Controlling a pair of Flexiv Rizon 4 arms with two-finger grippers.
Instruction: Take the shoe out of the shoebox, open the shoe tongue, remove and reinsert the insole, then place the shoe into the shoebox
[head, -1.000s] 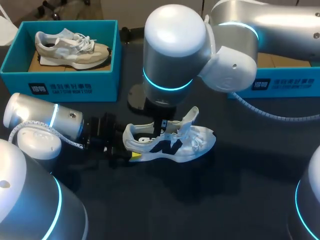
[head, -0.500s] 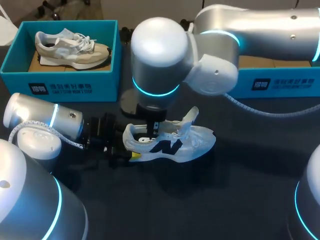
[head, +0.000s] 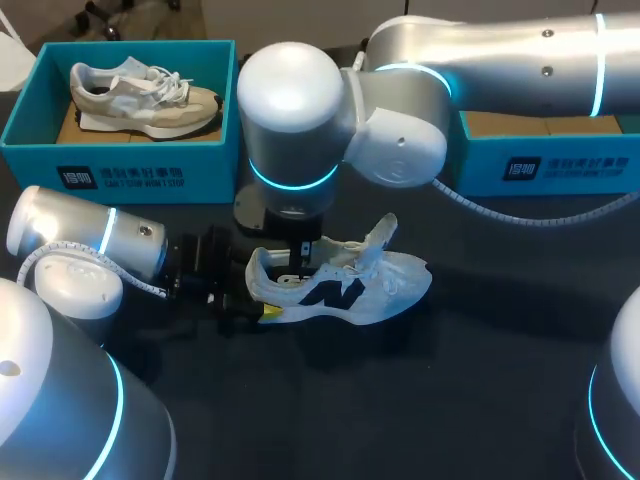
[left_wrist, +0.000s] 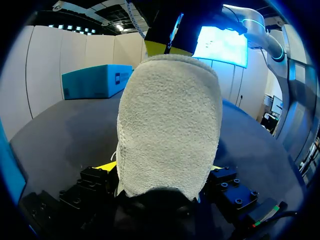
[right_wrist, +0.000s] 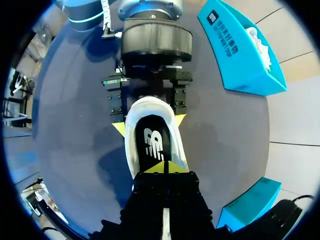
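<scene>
The shoe (head: 340, 285) stands on its sole near the middle of the bench (head: 480, 400), heel toward the left edge and toe toward the right edge. Its tongue (head: 382, 232) is lifted and its dark insole (right_wrist: 152, 142) lies flat inside. The left pincer (right_wrist: 150, 125) holds the heel, one yellow tip against each side. The right pincer (right_wrist: 165, 167) hangs straight down into the opening, tips drawn narrow and almost together over the insole. I cannot tell whether the insole's edge is between them.

The main risk I see is a bad bite. If the tips close on nothing, or catch the lining or the laces instead, a pull would bring no insole. It might also drag the whole shoe upward. The heel hold looks shallow, so a hard pull could tilt the shoe or slip it out of the left pincer. A snagged insole may fold or spring loose onto the bench.

The shoebox (head: 545, 170) sits at the rear right edge. A second box (head: 120, 165) at the rear left corner holds a beige shoe (head: 145, 95).
</scene>
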